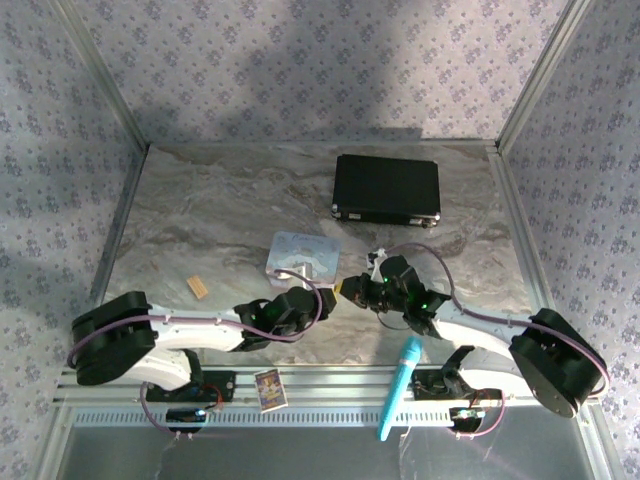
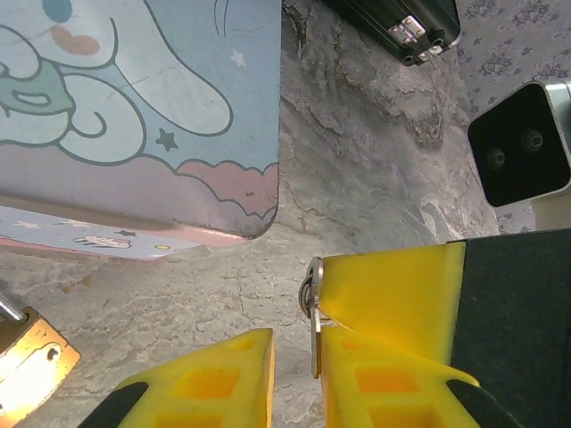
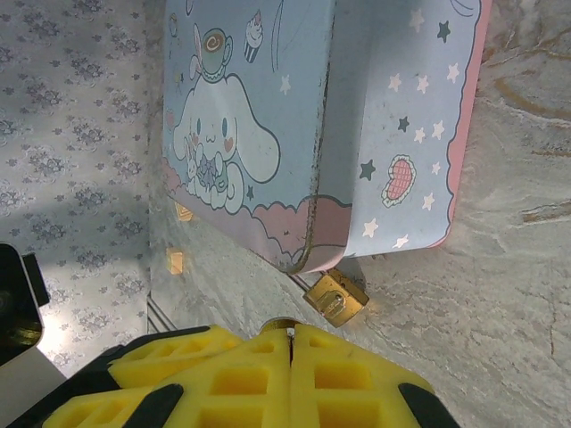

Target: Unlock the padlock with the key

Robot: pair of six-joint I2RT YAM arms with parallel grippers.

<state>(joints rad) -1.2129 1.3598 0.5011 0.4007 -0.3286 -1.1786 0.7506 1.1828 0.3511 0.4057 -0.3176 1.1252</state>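
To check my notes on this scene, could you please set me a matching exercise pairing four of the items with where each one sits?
Things:
1. padlock
2. key
3. black case
4. wooden block

Places:
A. far right part of the table
B. against a yellow finger of the left gripper
C. on the table, left of the tin
D. on the table, at the tin's corner

Pairs: 1-D; 2-B; 3-A; 4-C
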